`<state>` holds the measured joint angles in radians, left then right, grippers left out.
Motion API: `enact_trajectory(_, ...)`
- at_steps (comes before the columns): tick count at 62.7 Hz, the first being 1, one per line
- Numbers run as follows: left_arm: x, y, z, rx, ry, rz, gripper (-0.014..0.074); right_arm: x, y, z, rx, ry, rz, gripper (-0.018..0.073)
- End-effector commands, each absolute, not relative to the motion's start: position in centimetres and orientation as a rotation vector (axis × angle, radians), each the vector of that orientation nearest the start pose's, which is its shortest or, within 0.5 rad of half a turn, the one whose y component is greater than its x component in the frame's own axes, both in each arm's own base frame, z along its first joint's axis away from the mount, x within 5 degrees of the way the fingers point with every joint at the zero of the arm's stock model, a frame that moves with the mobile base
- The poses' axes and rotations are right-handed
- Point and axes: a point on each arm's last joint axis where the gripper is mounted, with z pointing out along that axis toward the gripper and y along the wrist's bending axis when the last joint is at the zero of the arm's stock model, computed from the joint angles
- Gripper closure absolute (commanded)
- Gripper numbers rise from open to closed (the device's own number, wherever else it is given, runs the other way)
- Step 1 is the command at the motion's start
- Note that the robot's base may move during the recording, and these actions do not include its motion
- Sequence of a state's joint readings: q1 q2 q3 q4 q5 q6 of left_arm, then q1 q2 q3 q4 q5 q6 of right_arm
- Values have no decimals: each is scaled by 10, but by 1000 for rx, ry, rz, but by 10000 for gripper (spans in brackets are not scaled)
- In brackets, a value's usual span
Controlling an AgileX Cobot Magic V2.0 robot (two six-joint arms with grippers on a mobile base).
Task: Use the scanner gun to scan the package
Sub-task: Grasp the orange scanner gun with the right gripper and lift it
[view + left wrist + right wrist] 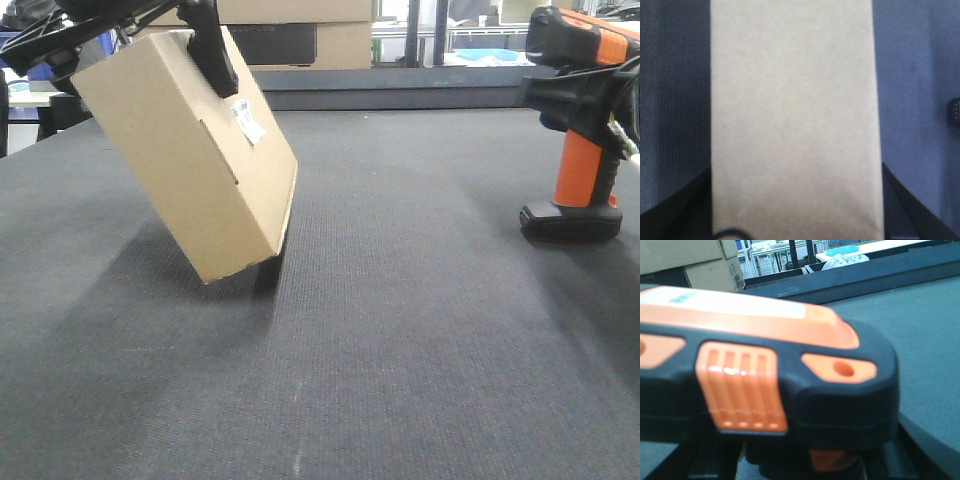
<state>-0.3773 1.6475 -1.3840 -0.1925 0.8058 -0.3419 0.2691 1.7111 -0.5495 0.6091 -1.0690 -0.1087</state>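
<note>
The package, a plain brown cardboard box, hangs tilted at the left with its lower corner at the table mat. Its small white barcode label faces right. My left gripper is shut on its upper end, with one black finger lying across the labelled face. The left wrist view is filled by the box's narrow side, which sits between dark fingers. The scanner gun, black and orange, stands at the right with its base on the mat. My right gripper is shut on it just under the head.
Larger cardboard boxes are stacked behind the table's raised far edge, and show again in the right wrist view. Dark mat lies between box and scanner. A small dark part shows at the left wrist view's right edge.
</note>
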Motion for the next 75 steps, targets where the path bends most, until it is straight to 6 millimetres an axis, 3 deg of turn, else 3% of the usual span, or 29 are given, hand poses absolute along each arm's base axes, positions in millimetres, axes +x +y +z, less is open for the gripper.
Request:
enact_trajectory(1,330,-148,309,-83,2593,-535,707,295,33,192,267,1564,-143,727)
enact_trajectory(18,330,-148,309,-87,2593,-543,707,288,31,226,-55,1497,-467,727)
enact_trajectory(52,330,-148,309,-88,2592,-546,707,287,32,225,-158,1525,-549,727)
enact_trajectory(56,330,-148,309,-88,2592,-546,707,287,32,226,-127,1519,-522,727)
enact_trajectory(69,330,-148,309,-88,2592,-546,707,287,32,226,260,1481,-110,727)
enact_trajectory(75,330,-148,309,-88,2593,-545,707,288,32,224,326,1469,-39,727)
